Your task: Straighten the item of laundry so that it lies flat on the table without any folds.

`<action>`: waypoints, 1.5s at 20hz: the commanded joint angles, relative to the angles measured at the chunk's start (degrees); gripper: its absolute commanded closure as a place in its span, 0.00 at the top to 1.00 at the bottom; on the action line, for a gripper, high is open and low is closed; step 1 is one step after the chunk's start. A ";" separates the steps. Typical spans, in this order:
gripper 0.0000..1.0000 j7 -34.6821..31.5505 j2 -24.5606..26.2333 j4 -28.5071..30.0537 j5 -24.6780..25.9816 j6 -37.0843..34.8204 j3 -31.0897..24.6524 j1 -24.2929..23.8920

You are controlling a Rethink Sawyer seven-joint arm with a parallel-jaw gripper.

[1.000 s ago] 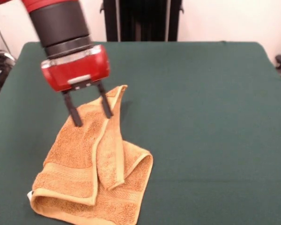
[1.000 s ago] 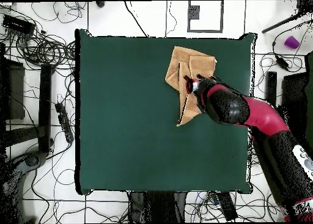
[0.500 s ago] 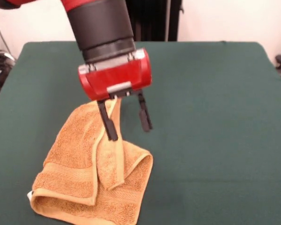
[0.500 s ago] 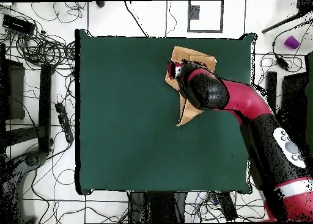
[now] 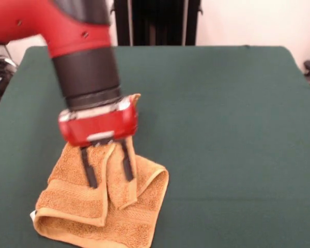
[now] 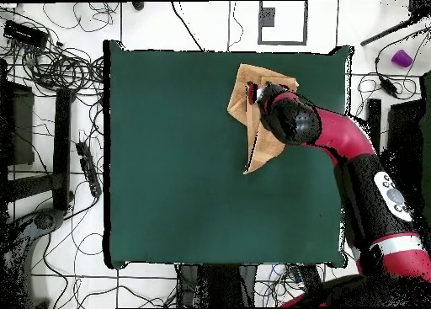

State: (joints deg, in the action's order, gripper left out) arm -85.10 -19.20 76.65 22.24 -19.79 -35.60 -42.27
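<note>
Golden-orange terry towel (image 5: 101,199) lies folded near our dark green felt table's (image 5: 222,129) corner; our red gripper (image 5: 107,173), fingers apart, straddles the folded flap. Next, we judge: pinch and unfold.

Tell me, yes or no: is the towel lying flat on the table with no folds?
No: in the front view the towel lies bunched on the table, with a long flap folded over its middle beneath the open gripper.

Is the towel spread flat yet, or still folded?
Folded. The towel has a long flap doubled over its middle, and the open gripper straddles that fold.
</note>
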 commanded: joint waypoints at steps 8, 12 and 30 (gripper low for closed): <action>1.00 5.92 16.59 -8.24 6.26 -0.15 -1.32 -0.79; 1.00 -5.71 14.41 -5.53 6.86 7.40 5.09 4.17; 1.00 -13.53 2.75 8.44 -1.73 9.80 2.05 3.59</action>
State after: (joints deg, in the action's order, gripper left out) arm -85.10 -13.92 72.89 23.56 -12.28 -30.62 -40.65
